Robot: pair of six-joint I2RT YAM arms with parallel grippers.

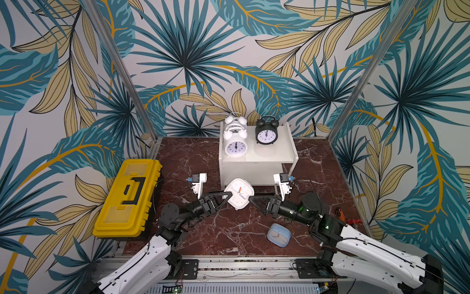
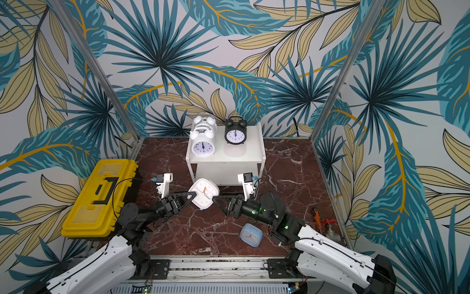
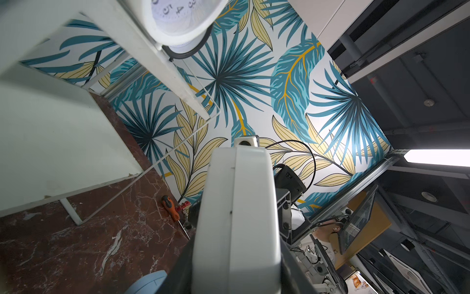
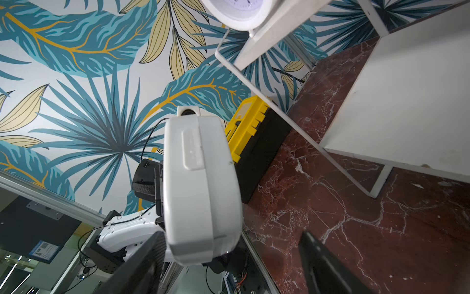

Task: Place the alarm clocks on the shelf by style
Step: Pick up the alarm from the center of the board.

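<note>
1. Left wrist view: the white square clock (image 3: 236, 216) sits edge-on, pinched in the left gripper (image 1: 229, 195).
2. The right gripper (image 1: 252, 199) has its jaws spread in the right wrist view. 1 finger is beside the clock's face and the other is clear of it, so I reckon only the left arm carries it.
3. In both top views the clock hangs tilted, just in front of the lower board of the shelf (image 1: 288, 142). That board looks bare. The upper board holds 2 white bell clocks (image 1: 235, 147) and 1 black bell clock (image 1: 266, 135).
4. My guess for the step: level the clock, go in low under the upper board and between the thin legs, then set it face out. Leave room beside it.
5. The right gripper's tip crowds the clock's edge, so watch that. The blue clock (image 1: 278, 234) lies on the floor near the right arm. The toolbox (image 1: 127, 198) and the screwdriver (image 1: 339, 213) are well apart.
</note>
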